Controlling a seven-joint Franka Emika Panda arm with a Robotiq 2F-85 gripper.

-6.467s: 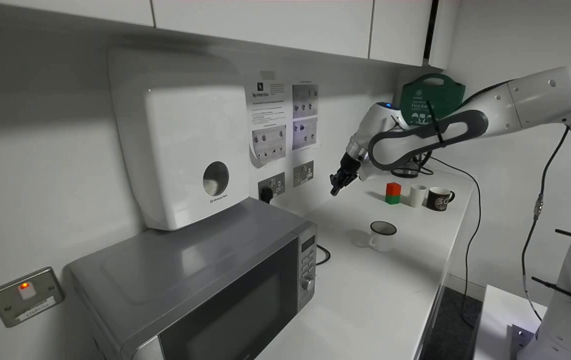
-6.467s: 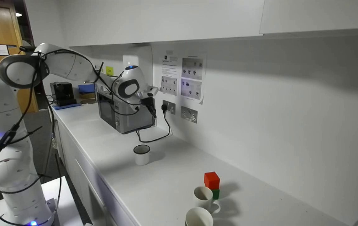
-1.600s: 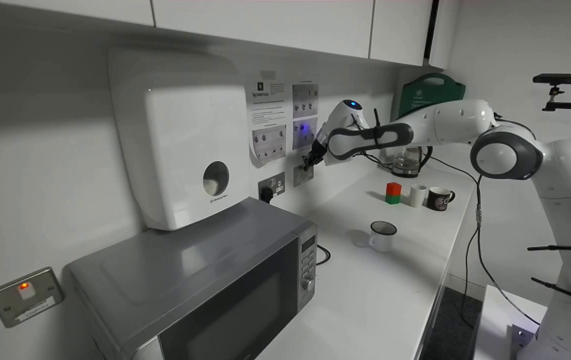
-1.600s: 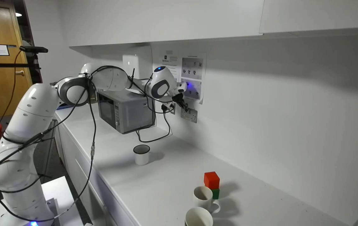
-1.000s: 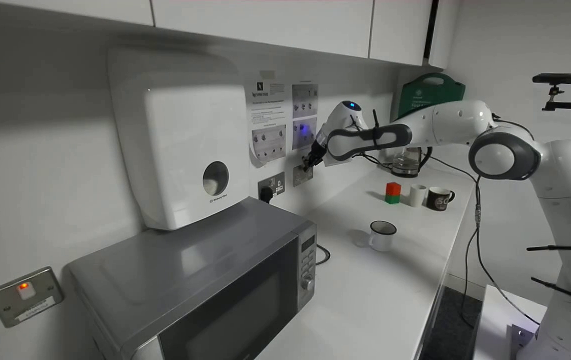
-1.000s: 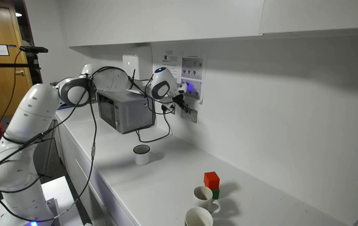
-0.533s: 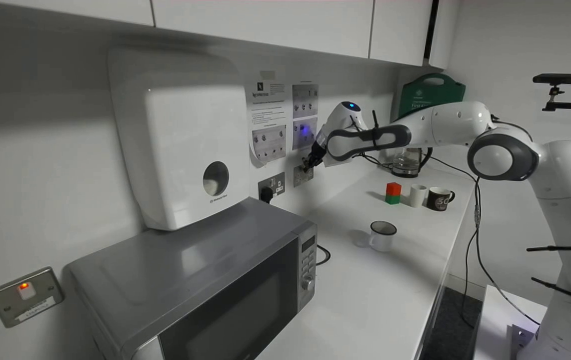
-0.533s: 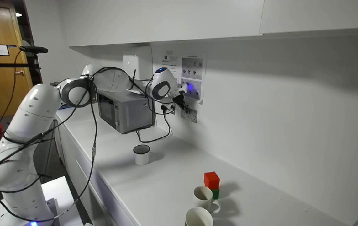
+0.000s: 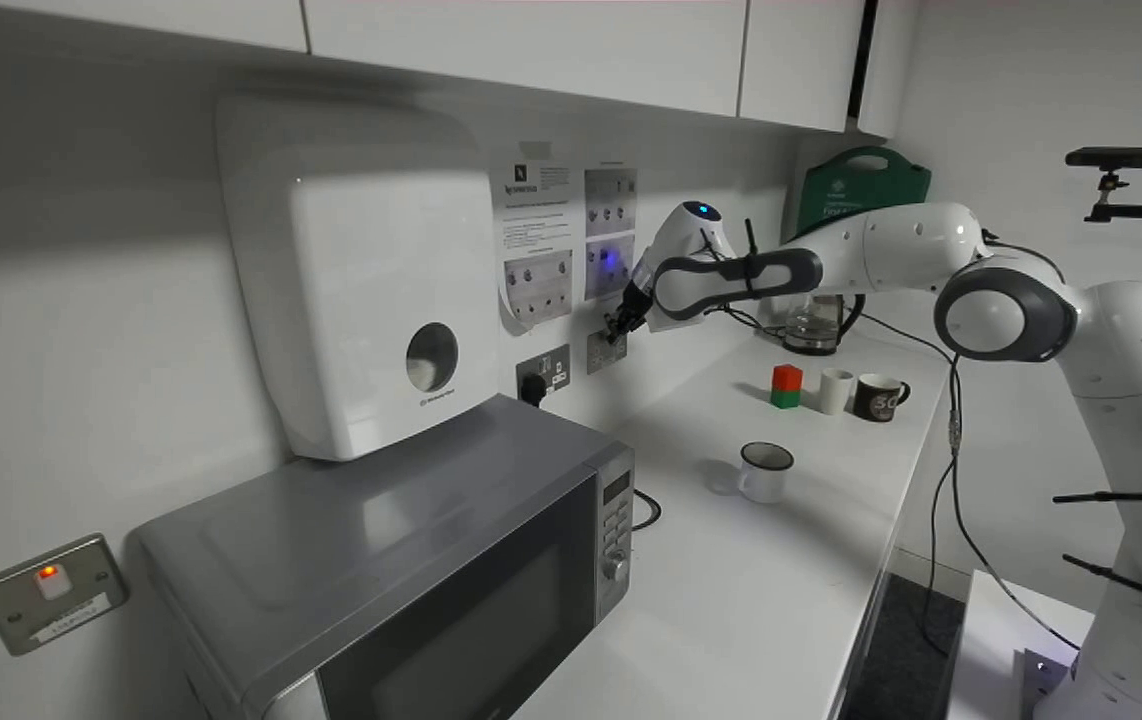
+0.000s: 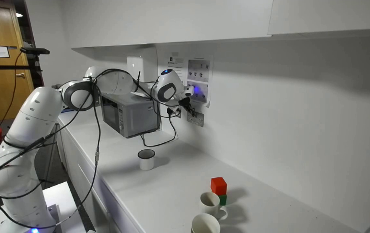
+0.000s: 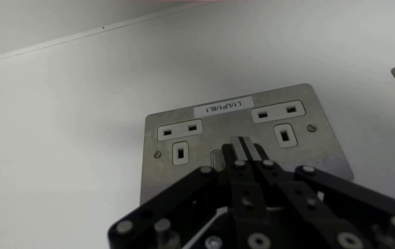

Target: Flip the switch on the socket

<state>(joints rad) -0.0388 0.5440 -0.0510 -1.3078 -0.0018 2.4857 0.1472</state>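
In the wrist view our gripper (image 11: 241,139) is in front of the socket (image 11: 222,128), fingers (image 11: 238,149) pinched together. One switch (image 11: 218,160) peeks out at eight o'clock from their tips; we can't tell if they touch it

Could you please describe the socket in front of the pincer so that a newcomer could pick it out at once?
From the grey microwave, follow the wall past the nearer socket, which holds a black plug. The target socket is the next metal plate along, with the closed pincer in front of it. Unlike that neighbour, it has nothing plugged in.
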